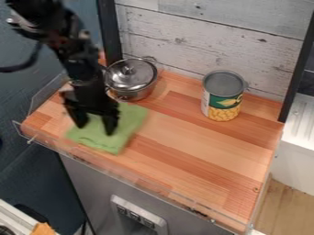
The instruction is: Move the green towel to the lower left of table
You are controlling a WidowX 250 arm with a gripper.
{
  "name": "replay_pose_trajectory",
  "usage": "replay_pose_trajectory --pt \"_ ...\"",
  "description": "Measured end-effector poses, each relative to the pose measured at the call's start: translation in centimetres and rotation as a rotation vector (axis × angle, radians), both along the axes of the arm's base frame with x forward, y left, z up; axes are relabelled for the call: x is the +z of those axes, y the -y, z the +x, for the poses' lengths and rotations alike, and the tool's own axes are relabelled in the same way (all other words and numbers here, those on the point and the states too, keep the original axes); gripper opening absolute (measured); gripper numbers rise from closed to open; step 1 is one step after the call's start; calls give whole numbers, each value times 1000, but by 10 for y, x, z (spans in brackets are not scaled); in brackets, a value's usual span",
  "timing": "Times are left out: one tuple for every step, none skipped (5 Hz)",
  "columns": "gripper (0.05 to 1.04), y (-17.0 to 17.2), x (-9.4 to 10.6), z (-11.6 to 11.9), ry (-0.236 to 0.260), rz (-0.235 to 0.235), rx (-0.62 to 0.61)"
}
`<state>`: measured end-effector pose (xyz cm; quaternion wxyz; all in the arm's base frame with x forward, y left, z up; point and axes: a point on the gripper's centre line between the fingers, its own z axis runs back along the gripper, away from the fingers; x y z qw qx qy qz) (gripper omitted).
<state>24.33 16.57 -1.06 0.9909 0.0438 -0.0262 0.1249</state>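
My gripper [96,125] hangs over the left part of the wooden table, its two fingers spread apart with green cloth visible between them. The green towel [120,137] lies flat on the table near the left front edge, roughly square, partly hidden behind the gripper. Both fingertips are over the towel; whether they touch it I cannot tell.
A lidded metal pot [131,79] stands just behind the towel, close to the arm. An opened corn can [222,96] is at the back right. A clear low rim [116,170] runs along the front edge, and a plank wall [208,41] stands behind.
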Motion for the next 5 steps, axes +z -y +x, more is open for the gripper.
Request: replay_pose_trajectory --pt "1001 -27 1 -4 -6 12 20" --pt "1001 -37 2 -3 -23 10 5" --pt "1001 -35 3 -3 -28 -6 -40" --pt "999 -38 25 -12 -9 -25 -28" --pt "999 -39 55 -7 42 -19 -23"
